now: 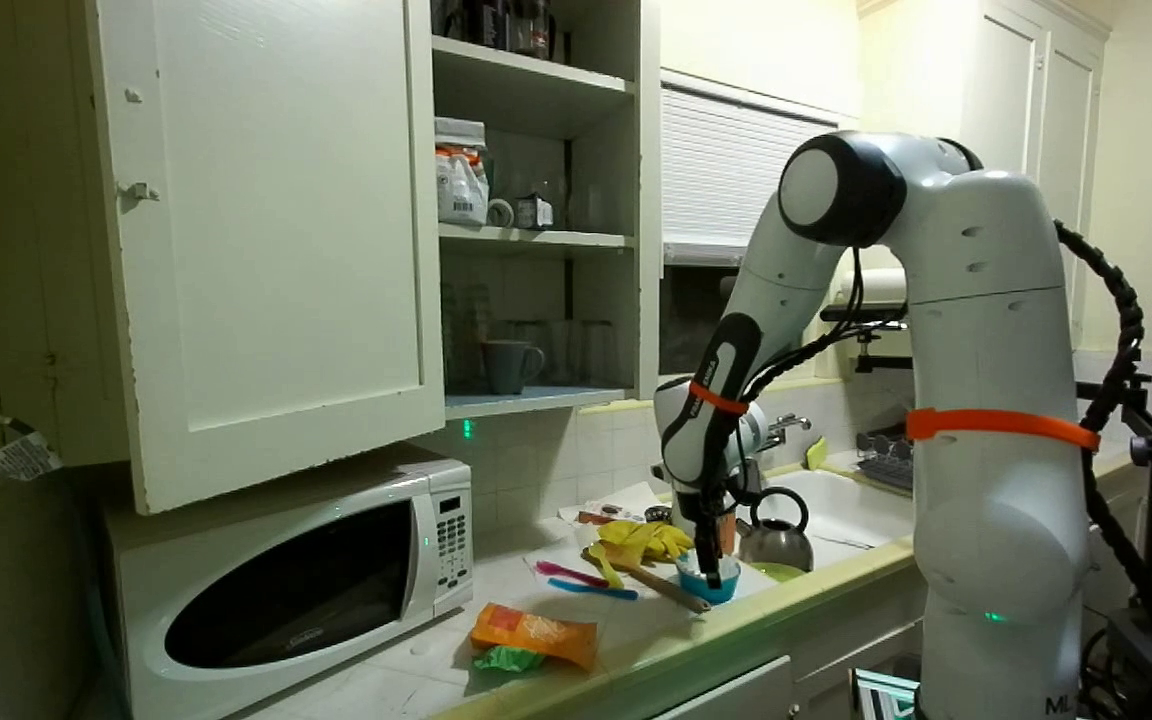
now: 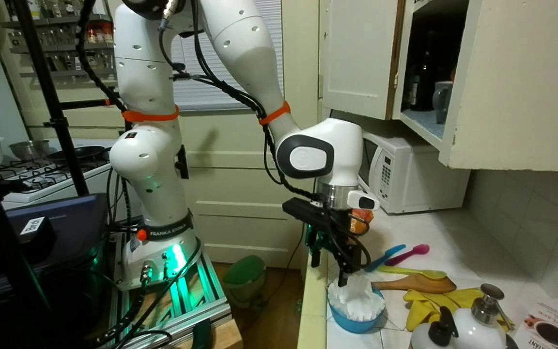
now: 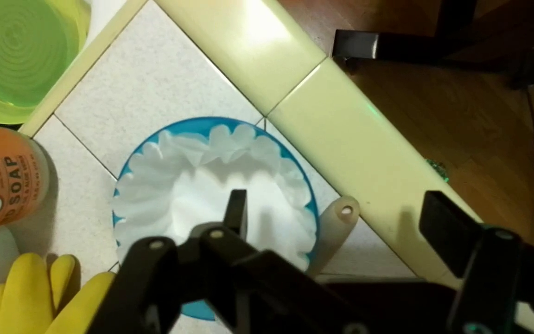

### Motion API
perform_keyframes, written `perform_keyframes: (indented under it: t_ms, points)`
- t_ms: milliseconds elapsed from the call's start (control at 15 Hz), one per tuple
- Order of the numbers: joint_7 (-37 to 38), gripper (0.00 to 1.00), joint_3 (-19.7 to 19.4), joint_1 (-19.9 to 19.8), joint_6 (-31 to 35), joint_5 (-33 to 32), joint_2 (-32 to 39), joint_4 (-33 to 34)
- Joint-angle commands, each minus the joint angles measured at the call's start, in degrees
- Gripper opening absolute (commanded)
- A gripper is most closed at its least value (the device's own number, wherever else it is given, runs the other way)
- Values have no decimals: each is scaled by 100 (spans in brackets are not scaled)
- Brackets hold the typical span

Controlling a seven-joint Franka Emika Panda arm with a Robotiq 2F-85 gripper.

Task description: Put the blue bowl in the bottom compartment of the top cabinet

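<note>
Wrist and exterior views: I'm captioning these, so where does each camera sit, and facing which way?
Wrist view: sits above the fingers, which show, looking down at the blue bowl.
Exterior view: near the microwave, facing toward the sink; arm and fingers show.
Exterior view: near the pump bottles, facing toward the microwave; robot base, arm and fingers show.
Both exterior views share the arm, microwave, blue bowl and top cabinet.

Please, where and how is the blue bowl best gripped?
I'd grip the blue bowl by its rim, from above: it stands upright, mouth up, so the jaws could straddle its wall, one inside the white liner, one outside, clear of the wooden handle.
</note>
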Motion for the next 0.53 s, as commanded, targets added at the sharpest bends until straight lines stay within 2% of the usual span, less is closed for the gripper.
perform_keyframes:
  t_ms: [0, 467]
  points:
    - [0, 63, 108, -117, 137, 164, 479, 282]
    - [178, 8, 181, -75, 15, -7, 736, 591]
